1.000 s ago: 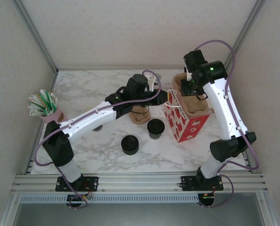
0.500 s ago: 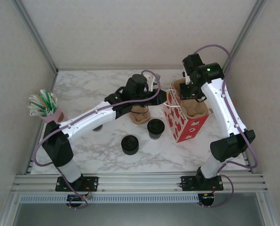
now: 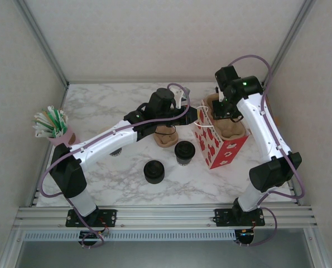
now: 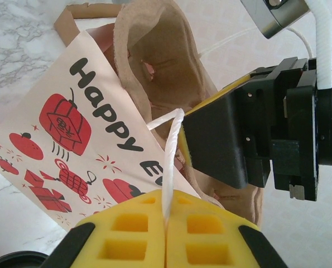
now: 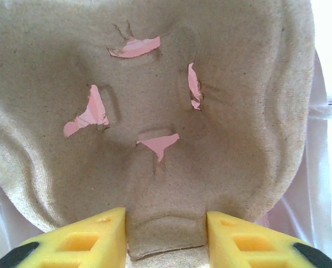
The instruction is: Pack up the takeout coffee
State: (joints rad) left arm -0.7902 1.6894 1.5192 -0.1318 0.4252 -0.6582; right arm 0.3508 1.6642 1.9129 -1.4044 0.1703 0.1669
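Observation:
The takeout coffee [image 3: 183, 152], a small cup under a black lid, stands on the marble table [image 3: 99, 106] just left of the red-and-white paper bag [image 3: 219, 146]. My left gripper [image 3: 195, 115] is shut on the bag's white string handle [image 4: 174, 139], which runs up from between the yellow pads [image 4: 126, 234]. The printed bag wall [image 4: 82, 128] stands open behind it. My right gripper [image 3: 226, 105] is over the bag's mouth, part open around a tab of the brown pulp cup carrier [image 5: 166, 100]. That carrier [image 3: 228, 125] sits partly inside the bag. Its yellow fingers [image 5: 82, 245] are on both sides of the tab.
A second brown carrier [image 3: 167, 137] lies on the table under my left arm. A short stack of black lids [image 3: 153, 171] sits in front of it. A pink cup of straws [image 3: 54, 125] stands at the left edge. Frame posts border the table.
My right arm has shifted slightly down with the carrier over the bag. The left gripper has stayed on the handle.

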